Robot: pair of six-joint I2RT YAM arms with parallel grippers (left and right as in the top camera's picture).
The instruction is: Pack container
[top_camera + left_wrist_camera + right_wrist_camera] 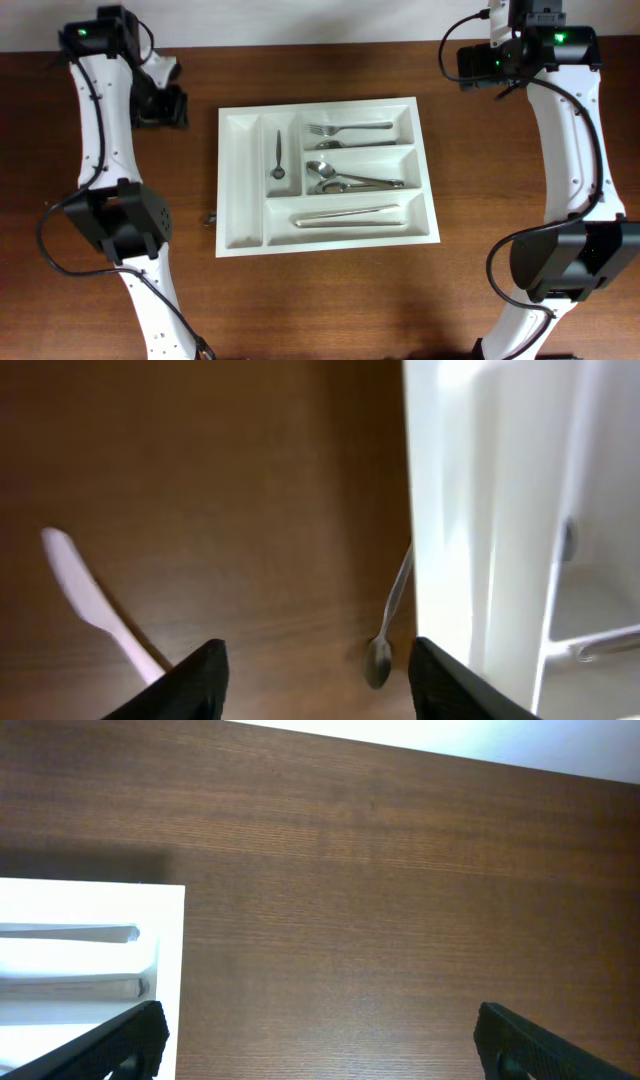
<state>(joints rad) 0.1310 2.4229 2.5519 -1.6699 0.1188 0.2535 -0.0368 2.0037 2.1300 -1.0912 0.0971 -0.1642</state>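
Observation:
The container, a white five-compartment cutlery tray, lies mid-table. It holds a small spoon in a narrow slot, forks, spoons and knives in the long slots. A small metal spoon lies on the wood against the tray's left wall; it shows faintly in the overhead view. My left gripper is open and empty at the back left. My right gripper is open and empty over bare wood, right of the tray's corner, shown also in its wrist view.
A white flat plastic utensil lies on the wood to the left in the left wrist view; the left arm hides it in the overhead view. The table's back edge runs just beyond the right gripper.

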